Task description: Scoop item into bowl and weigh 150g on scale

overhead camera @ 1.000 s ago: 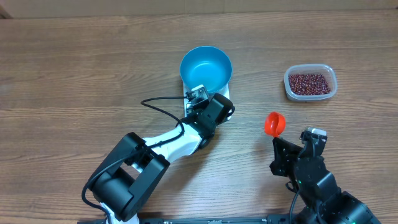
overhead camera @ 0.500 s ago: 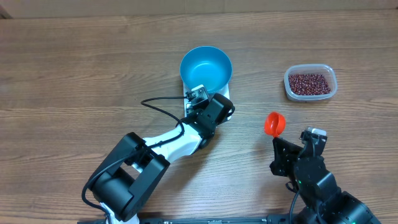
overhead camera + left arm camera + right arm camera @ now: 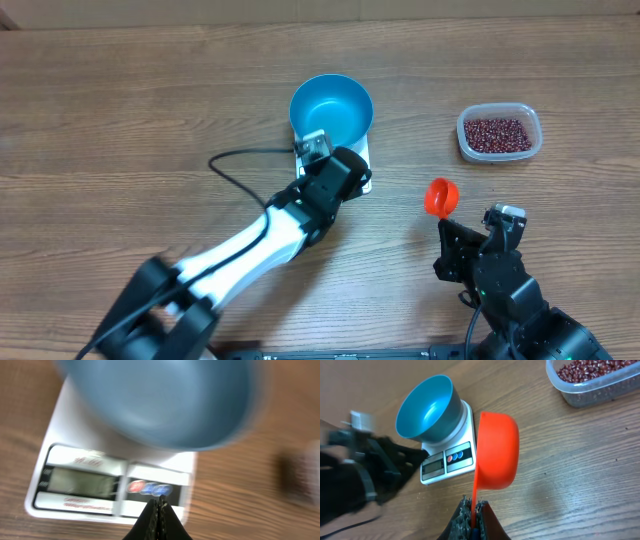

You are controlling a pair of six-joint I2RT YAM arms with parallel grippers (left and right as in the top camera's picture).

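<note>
Closed left gripper (image 3: 158, 506) has just lifted off the scale's (image 3: 75, 430) buttons (image 3: 150, 488) below the empty bowl (image 3: 331, 108), likely having zeroed it; right gripper (image 3: 474, 505) grips an empty scoop (image 3: 495, 452), beans (image 3: 495, 133) lying in their tub (image 3: 538, 130).

Nothing legible anywhere, scale (image 3: 67, 417) display (image 3: 80, 481) without discernible digits, red print (image 3: 85, 461) at its 12 o'clock blurred, button panel (image 3: 150, 488) at its 3 o'clock unreadable.
</note>
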